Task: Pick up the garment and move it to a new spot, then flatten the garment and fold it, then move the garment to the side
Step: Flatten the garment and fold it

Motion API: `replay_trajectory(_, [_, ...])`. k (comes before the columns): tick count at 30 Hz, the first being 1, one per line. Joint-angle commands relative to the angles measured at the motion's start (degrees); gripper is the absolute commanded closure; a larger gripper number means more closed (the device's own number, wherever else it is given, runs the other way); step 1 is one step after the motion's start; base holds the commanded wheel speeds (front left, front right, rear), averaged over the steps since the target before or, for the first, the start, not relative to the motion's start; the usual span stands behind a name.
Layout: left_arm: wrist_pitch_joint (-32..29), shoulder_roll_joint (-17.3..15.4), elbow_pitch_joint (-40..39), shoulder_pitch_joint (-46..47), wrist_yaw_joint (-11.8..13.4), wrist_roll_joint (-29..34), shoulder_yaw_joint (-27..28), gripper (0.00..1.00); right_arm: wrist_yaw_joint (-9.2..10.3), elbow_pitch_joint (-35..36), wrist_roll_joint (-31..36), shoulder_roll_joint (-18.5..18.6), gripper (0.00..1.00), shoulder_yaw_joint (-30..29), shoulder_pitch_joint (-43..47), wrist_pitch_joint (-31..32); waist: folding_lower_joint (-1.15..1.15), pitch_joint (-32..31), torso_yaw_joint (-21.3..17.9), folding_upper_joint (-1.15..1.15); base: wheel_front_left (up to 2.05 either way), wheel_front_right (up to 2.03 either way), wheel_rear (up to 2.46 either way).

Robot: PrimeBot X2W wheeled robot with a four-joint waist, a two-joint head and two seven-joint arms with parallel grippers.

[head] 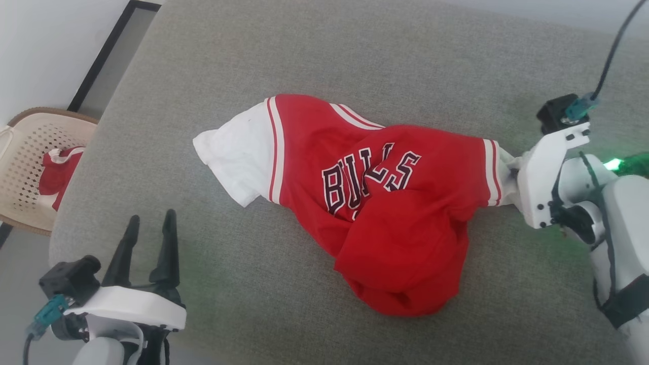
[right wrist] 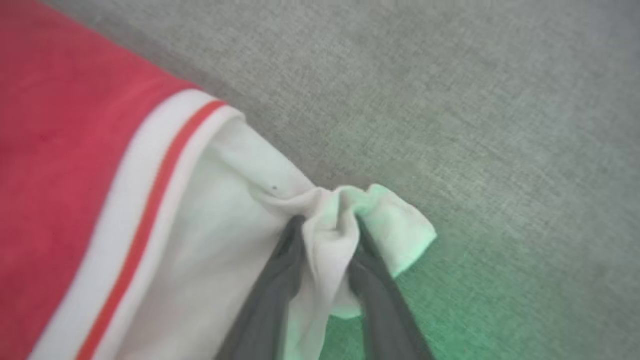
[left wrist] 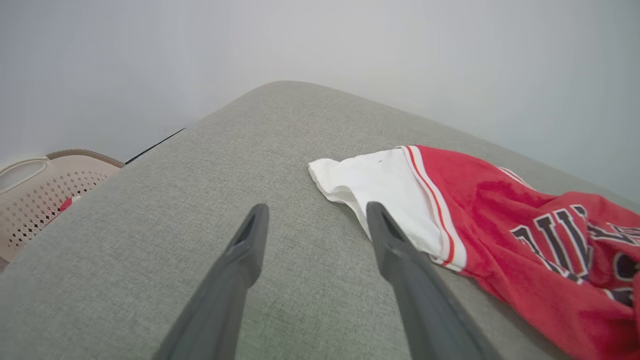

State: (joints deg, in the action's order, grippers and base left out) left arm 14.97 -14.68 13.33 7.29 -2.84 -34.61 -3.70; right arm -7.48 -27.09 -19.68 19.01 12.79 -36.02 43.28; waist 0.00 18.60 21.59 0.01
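The shirt (head: 385, 203) lies crumpled on the grey cushion (head: 355, 50), lettering up. The right gripper (right wrist: 327, 225), reaching in from the right, pinches the end of its white sleeve. The left gripper (head: 152, 215) hovers spread wide, apart from the other sleeve.

"BULLS", dark white-outlined block letters, across red garment (head: 375, 213) chest.

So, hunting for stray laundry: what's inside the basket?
A red-and-white cloth lies in the basket. Anything under that cloth is covered, and the basket's left part is cut off by the picture's edge.
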Motion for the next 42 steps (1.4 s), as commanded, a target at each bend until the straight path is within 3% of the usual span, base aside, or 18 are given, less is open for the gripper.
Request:
replay_trajectory(1, [0.3,0.3,0.2,0.4,-0.5,0.8,0.7,0.00,0.00,-3.2,-0.9,-0.3,1.00,1.3,3.9,0.9,0.00,-0.3,-0.4,-0.01,0.00,0.00,0.00])
replay_trajectory(10, [0.3,1.6,-0.3,-1.3,-1.9,2.5,4.5,0.00,0.05,5.1,-4.3,5.5,1.00,-0.8,4.3,0.7,0.00,-1.4,-3.6,-0.01,0.00,0.00,0.00])
replay_trajectory(16, [0.3,1.8,-0.5,-0.9,-2.6,3.8,5.8,0.00,0.01,10.7,-5.8,10.6,1.00,-6.7,6.8,2.6,0.00,-1.2,-5.5,-0.01,0.00,0.00,0.00])
replay_trajectory(25, [0.3,2.2,0.6,0.4,-3.4,5.1,5.6,0.00,-0.01,6.5,-6.7,8.5,0.98,-10.7,9.3,2.0,0.00,-0.8,-6.0,-0.01,0.00,0.00,0.00])
replay_trajectory(27, [0.3,2.0,0.8,0.6,-3.5,5.4,5.6,0.00,-0.01,4.6,-6.9,7.8,0.72,-10.8,9.1,1.5,0.00,-0.8,-6.1,-0.01,0.00,0.00,0.00])
replay_trajectory(28, [0.3,2.0,0.9,0.7,-3.6,5.4,5.5,0.00,-0.01,3.7,-6.9,7.5,0.27,-11.0,8.8,1.0,0.00,-0.9,-6.1,-0.01,0.00,0.00,0.00])
replay_trajectory(29, [0.3,1.8,1.0,0.8,-3.7,5.5,5.4,0.00,-0.01,3.1,-6.8,7.3,0.00,-10.9,8.4,0.6,0.00,-1.0,-6.2,-0.01,0.00,0.00,0.00])
replay_trajectory(34, [0.2,0.6,0.8,0.6,-3.9,5.4,5.6,0.00,-0.01,2.8,-7.3,7.1,0.00,-10.2,6.9,-2.1,0.00,-2.2,-7.6,-0.01,0.00,0.00,0.00])
replay_trajectory(42, [-2.3,-2.6,-2.1,-0.4,-3.3,5.6,6.4,0.00,-0.01,8.5,-8.8,5.3,0.00,-11.8,8.9,-10.0,0.00,-4.5,-11.8,-0.01,0.00,0.00,0.00])
